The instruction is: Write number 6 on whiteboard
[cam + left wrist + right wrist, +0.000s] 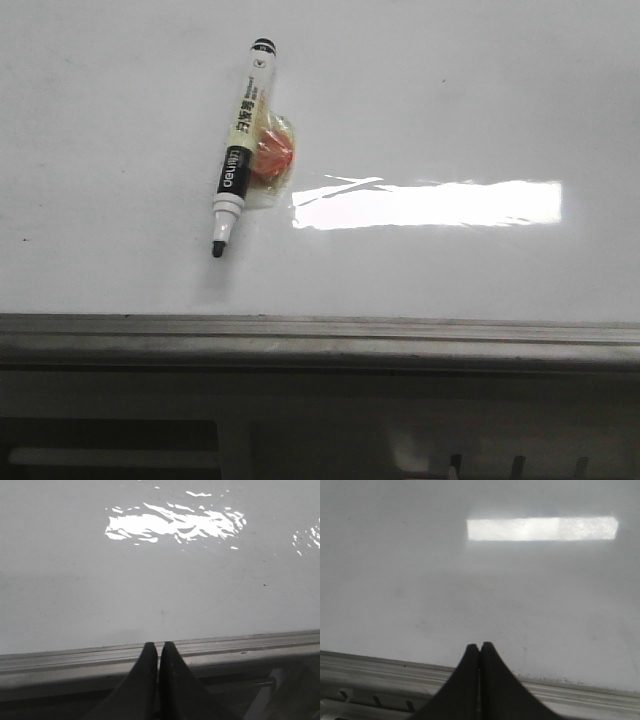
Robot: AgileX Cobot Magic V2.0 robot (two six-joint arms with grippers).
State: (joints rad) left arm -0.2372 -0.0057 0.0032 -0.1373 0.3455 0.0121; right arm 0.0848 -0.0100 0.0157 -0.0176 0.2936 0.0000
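Note:
The whiteboard (450, 120) is glossy white with a grey metal rim (320, 335) along its near edge. No number 6 shows on it. An uncapped black-and-cream marker (240, 150) lies on the board, tip toward the rim, resting on a small orange object (272, 152). Neither gripper shows in the front view. My left gripper (158, 647) is shut and empty over the rim (240, 647). My right gripper (480, 647) is shut and empty at the board's edge (380, 665). The marker is out of both wrist views.
A bright light reflection (430, 203) lies on the board right of the marker. Below the rim is a dark slotted frame (300, 430). A few tiny black specks dot the board.

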